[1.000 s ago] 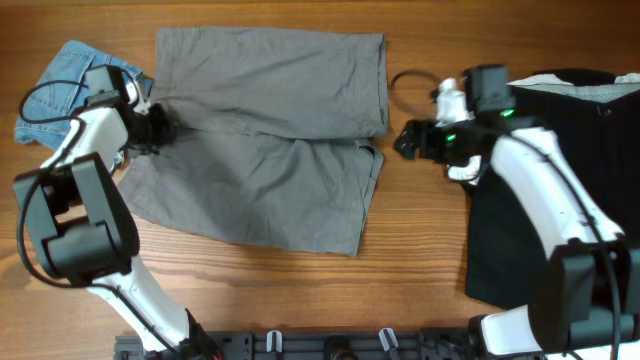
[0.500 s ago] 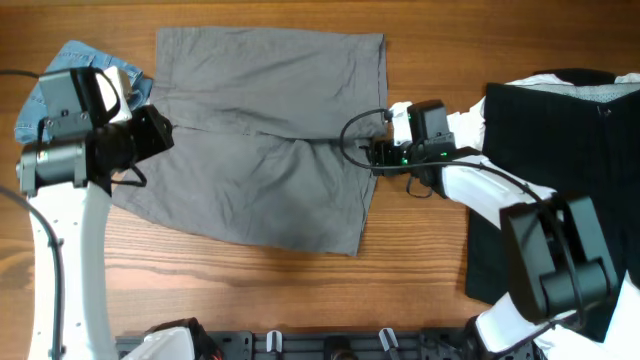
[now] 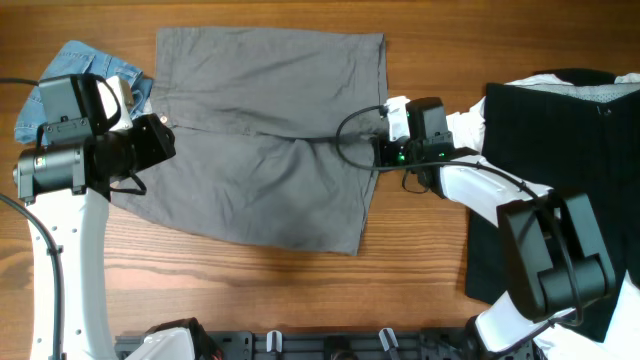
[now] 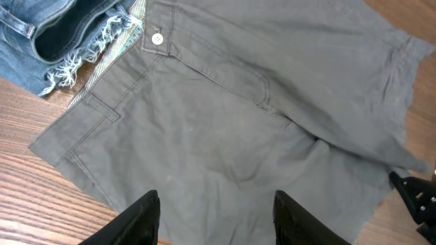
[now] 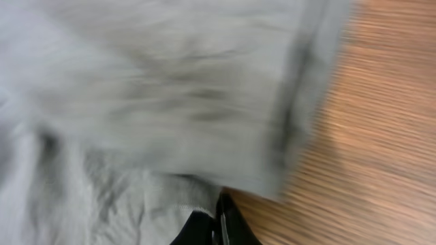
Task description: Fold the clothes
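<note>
Right jaws arrive at the hem

The flat grey cotton shorts (image 3: 265,140) lie unfolded on the brown wooden table (image 3: 420,290). My right gripper (image 3: 380,152) has slid in to their right hem (too blurred to tell whether it's pinching). My left gripper (image 4: 216,204) has lifted off the waistband, jaws spread, so the first fold is near.

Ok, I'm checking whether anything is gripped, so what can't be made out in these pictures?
Right claw: right wrist view is blurred and cuts it at the bottom edge; open or shut unclear.
Denim shorts: overhead, left arm covers part.
Black garment: overhead, right arm and frame edge hide part.
</note>
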Tool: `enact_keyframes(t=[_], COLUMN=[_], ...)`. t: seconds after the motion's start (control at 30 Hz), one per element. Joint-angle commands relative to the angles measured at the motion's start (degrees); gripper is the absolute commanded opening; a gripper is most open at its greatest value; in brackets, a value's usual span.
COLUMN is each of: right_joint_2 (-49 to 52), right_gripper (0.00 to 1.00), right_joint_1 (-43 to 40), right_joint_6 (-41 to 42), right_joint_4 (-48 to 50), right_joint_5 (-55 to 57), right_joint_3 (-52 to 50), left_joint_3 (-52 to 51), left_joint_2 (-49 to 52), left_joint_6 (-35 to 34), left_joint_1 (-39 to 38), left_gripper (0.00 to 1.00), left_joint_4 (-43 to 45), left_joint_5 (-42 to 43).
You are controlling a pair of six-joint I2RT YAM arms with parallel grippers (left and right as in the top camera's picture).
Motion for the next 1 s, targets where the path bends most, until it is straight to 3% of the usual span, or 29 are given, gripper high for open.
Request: enact_keyframes(t=[0.0,0.1,0.13,0.17,0.2,0.33,0.53,0.67,0.73,0.83,0.97], right_joint_2=[-2.99,-7.3,-8.92,-10.25,-11.58,-19.3,-31.12,-30.14,-28.5,-25.29,-19.87], right_gripper=[0.04,0.06,0.57,0.96,1.0,1.0,1.0,0.99,0.93,0.92,0.9], right_joint_1=[-6.43,-13.7,-16.41,-18.12,-19.19,-20.13,-20.09,-20.09,-20.09,-20.09,-20.11], right_joint_6=[10.49,9.86,7.02,4.66,4.13,4.15,4.57,8.07,8.5,9.53,11.02], right_joint_4=[-1.84,-1.73,-1.09,-1.11,-1.64,-9.11,-31.43,-46.1,-48.98,-51.58,-52.43], right_joint_5=[11.1,9.22,3.3,-2.34,-6.86,-13.35,-13.68,-9.66,-8.68,-8.72,-8.48], right_joint_3=[0.09,0.52,0.79,0.94,0.94,0.94,0.94,0.35,0.13,0.11,0.11], left_joint_3=[0.17,0.17,0.17,0.17,0.17,-0.85,-12.94,-26.6,-31.71,-36.79,-40.13], left_joint_2=[0.44,0.44,0.44,0.44,0.44,0.44,0.44,0.44,0.72,1.57,4.7], left_joint_6=[0.48,0.5,0.48,0.48,0.48,0.46,0.24,0.17,-1.79,-2.99,-3.23], left_joint_1=[-0.2,-0.2,-0.2,-0.2,-0.2,-0.2,-0.2,-0.2,-0.2,-0.2,-0.2], left_gripper=[0.53,0.54,0.54,0.54,0.55,0.56,0.55,0.55,0.55,0.53,0.43], left_joint_4=[-1.49,-2.82,-3.1,-3.65,-4.24,-7.3,-8.15,2.29,8.28,15.89,22.45], left_joint_5=[0.15,0.15,0.15,0.15,0.15,0.17,2.05,8.63,8.79,8.39,8.31])
